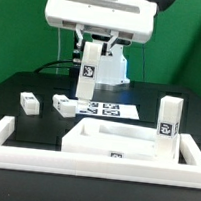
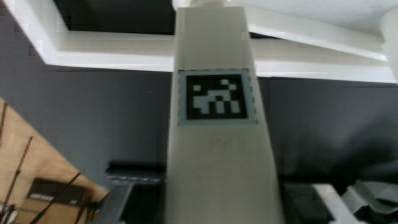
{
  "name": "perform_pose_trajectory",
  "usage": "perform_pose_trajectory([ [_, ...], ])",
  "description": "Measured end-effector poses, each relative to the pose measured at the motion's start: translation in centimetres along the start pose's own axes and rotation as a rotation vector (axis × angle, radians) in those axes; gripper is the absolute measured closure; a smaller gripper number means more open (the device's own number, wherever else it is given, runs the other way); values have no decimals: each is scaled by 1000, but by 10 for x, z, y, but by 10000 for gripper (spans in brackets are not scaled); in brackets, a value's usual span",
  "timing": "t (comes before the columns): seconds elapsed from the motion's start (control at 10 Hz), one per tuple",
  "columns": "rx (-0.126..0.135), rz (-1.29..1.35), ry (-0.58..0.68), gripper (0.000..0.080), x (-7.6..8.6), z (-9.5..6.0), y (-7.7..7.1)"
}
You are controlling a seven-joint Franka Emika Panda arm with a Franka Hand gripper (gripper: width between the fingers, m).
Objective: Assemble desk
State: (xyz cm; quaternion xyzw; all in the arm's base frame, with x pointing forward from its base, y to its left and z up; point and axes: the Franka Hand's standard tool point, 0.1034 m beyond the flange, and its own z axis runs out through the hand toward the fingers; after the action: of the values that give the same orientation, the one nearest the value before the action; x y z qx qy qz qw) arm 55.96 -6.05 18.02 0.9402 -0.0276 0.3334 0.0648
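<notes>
My gripper (image 1: 96, 48) is shut on a white leg (image 1: 88, 73) and holds it upright in the air, above the table and over the left end of the marker board. In the wrist view the leg (image 2: 217, 110) fills the middle, its tag facing the camera, between my gripper (image 2: 222, 192) fingers (image 2: 135, 196). The white tabletop (image 1: 119, 143) with its raised rim lies in front, and its rim also shows in the wrist view (image 2: 302, 58). A second leg (image 1: 168, 118) stands upright at the tabletop's right end. Two more legs (image 1: 29, 102) (image 1: 64, 105) lie on the table at the exterior view's left.
The marker board (image 1: 110, 110) lies flat behind the tabletop. A long low white barrier wall (image 1: 91, 169) runs along the front and up both sides. The robot's white base (image 1: 114, 70) stands behind the held leg.
</notes>
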Motion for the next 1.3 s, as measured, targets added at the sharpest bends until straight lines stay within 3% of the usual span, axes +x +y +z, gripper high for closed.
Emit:
perform_pose_trajectory([
  [0.3,31,-25,-88,509,-7,11,5],
  [0.5,32,-88,-124,509,5,15,41],
  [0.6,46,-113,-155,509,10,19,49],
  [0.7,55,-112,-158,509,19,21,46],
  [0.8,58,-71,-139,509,23,20,32],
  [1.1,56,-99,-146,509,18,23,35],
  [1.2,55,-83,-169,509,4,28,37],
  [1.3,67,-81,-197,509,3,29,43],
])
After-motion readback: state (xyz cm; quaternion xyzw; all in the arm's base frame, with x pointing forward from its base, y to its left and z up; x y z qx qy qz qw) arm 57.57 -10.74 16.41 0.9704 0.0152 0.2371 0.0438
